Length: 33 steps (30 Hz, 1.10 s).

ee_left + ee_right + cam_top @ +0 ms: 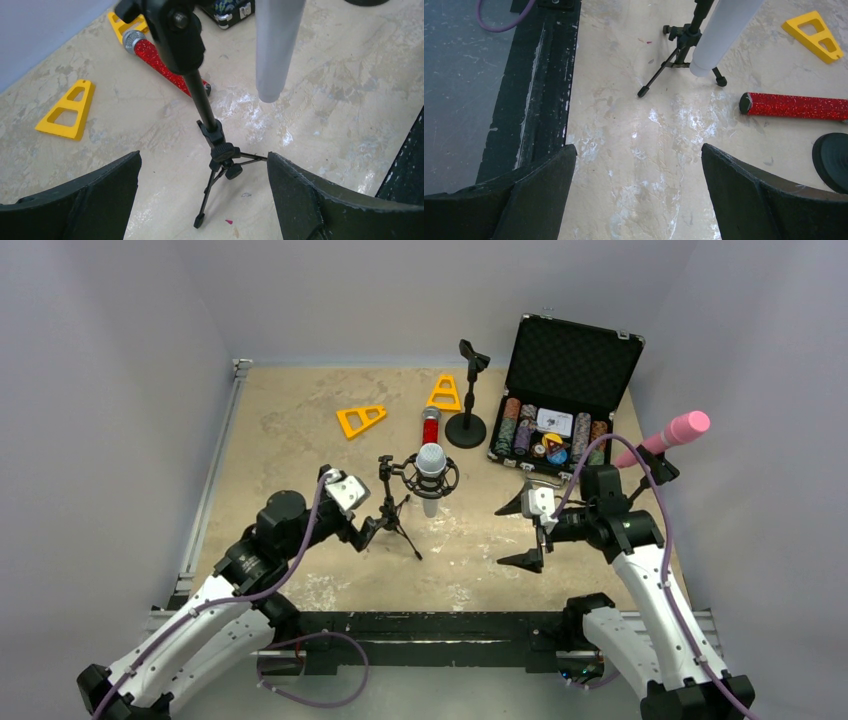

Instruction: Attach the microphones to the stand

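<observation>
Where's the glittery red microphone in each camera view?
Top view: the red microphone lies centre-back on the table, just left of the round-base stand.
Left wrist: upper left, partly behind the tripod's pole.
Right wrist: right edge, lying flat.
Shared landmark: the tripod stand.

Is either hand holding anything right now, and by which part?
Nothing is held. Both the left hand and the right hand are open and empty; the tripod stand ahead of the left hand is untouched.
</observation>
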{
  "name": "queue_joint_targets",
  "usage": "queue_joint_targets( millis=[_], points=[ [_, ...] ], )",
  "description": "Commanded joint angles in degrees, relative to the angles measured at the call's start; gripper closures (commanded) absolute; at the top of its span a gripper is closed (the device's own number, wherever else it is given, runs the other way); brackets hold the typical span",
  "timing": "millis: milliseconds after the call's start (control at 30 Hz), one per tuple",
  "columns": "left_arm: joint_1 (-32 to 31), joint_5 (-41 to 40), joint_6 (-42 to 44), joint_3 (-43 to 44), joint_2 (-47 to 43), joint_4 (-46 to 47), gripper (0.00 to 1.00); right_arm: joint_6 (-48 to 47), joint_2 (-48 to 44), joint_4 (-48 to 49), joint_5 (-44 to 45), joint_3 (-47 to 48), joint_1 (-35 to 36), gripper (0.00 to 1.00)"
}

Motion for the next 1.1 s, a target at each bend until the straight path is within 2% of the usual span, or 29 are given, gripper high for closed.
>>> queue_joint_targets(
  millis=[0, 367, 533, 1067],
  points=[
    [3.33, 4.6, -4.95, -0.05, 0.33, 8.34, 0.01, 0.02, -1.01, 0.82, -1.4, -0.39, -0.05, 0.01],
    [3.78, 10.81, 2.68, -3.27, 3.4, 12.97, 0.01, 0.24, -1.48, 0.91, -1.58, -0.39, -0.05, 0.01],
    [3.76, 15.02, 6.18, -4.93, 5.09, 19.06, 0.01, 0.25, -1.69, 0.89, -1.75, -0.39, -0.05, 0.01],
    [7.4, 19.26, 0.85, -4.71, 10.06, 27.56, 0.01, 0.21, -1.68, 0.83, -1.74, -0.31, -0.09, 0.01]
  ],
)
